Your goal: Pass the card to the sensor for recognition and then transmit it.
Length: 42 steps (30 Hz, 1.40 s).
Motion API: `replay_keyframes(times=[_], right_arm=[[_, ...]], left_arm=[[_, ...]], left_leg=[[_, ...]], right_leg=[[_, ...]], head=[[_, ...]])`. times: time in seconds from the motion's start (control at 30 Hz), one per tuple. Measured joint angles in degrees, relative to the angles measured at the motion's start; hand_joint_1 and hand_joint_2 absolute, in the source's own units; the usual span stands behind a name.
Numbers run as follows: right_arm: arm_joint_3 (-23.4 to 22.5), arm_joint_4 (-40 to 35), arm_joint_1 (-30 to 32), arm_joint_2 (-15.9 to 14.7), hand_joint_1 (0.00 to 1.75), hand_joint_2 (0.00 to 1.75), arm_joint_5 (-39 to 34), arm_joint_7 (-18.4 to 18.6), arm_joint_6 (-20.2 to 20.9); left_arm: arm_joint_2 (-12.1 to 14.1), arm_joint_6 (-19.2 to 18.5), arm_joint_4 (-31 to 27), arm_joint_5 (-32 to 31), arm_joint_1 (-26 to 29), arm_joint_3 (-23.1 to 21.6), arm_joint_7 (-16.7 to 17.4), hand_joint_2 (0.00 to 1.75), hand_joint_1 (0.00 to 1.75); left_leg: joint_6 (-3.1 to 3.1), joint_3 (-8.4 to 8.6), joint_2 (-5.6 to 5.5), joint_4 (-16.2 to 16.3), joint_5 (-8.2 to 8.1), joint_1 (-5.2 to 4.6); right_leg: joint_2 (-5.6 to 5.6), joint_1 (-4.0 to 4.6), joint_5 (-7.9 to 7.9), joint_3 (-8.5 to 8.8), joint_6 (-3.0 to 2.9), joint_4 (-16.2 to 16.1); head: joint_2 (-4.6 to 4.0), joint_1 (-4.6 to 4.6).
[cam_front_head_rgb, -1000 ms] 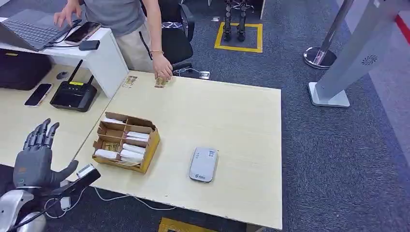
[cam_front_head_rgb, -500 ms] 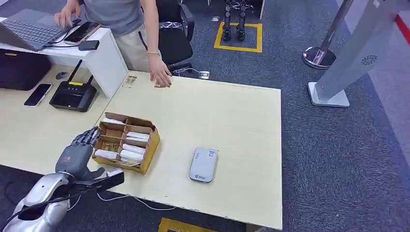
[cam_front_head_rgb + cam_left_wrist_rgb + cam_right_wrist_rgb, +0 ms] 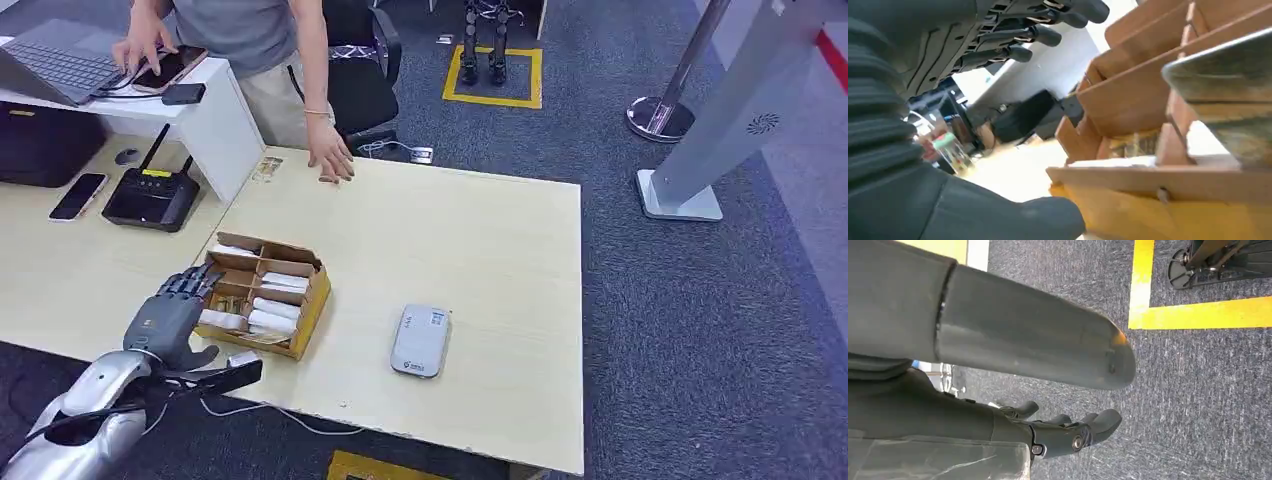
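I see one cardboard box [image 3: 263,294] with cards [image 3: 273,320] in it and one grey sensor [image 3: 420,340] nearby on the tabletop [image 3: 480,250]. My left hand [image 3: 165,320] is beside the box, fingers apart, holding nothing. My right hand [image 3: 998,360] hangs over the carpet, fingers loose, empty.
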Motion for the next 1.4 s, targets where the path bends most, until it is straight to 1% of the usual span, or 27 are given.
replay_keyframes(times=[0.17,0.33,0.47,0.9,1.17,1.4], right_arm=[[0.09,0.0,-0.02,0.0,0.0,0.0,0.0,-0.22,0.0],[0.2,0.0,-0.02,0.0,0.0,0.0,-0.02,-0.31,0.0],[0.46,0.0,-0.01,0.0,0.0,0.0,-0.37,-0.24,-0.02],[0.7,0.0,-0.02,0.0,0.0,0.0,-1.11,-0.77,-0.04],[1.12,0.09,-0.02,0.0,0.0,0.0,-1.2,-0.9,-0.09],[1.14,0.22,-0.02,0.0,0.0,0.0,-1.18,-0.72,-0.09]], left_arm=[[-0.13,3.67,0.0,-4.56,0.03,-0.98,1.24,1.75,0.0],[-0.61,5.79,-0.35,-8.52,0.33,-1.86,2.62,1.75,0.0],[-1.09,6.42,-1.16,-10.07,1.0,-3.06,2.88,1.75,0.0],[-2.03,6.29,-2.95,-10.99,1.24,-9.0,2.91,1.75,0.0],[-2.05,6.38,-3.04,-11.06,1.15,-10.08,3.87,1.75,0.0],[-2.05,6.31,-3.04,-11.1,1.01,-10.69,4.0,1.75,0.0]], left_leg=[[0.0,0.0,0.0,0.0,0.0,0.0],[0.0,0.0,0.0,0.0,0.0,-0.01],[0.0,0.0,-0.01,0.0,0.0,-0.01],[0.0,0.0,-0.01,0.0,0.0,0.0],[0.0,0.0,0.0,0.0,0.0,0.0],[0.0,0.0,-0.01,0.0,0.0,0.0]], right_leg=[[-0.01,0.0,0.0,0.01,0.0,0.0],[0.0,0.0,0.0,0.01,0.0,0.0],[-0.01,0.0,0.0,0.0,0.0,0.0],[-0.01,0.0,0.0,0.01,0.0,0.0],[-0.01,0.0,0.0,0.0,0.0,0.0],[-0.01,0.0,0.0,0.0,0.0,0.0]], head=[[0.0,0.0],[0.0,-0.02],[0.0,-0.02],[0.0,0.0],[0.0,-0.02],[0.0,0.0]])
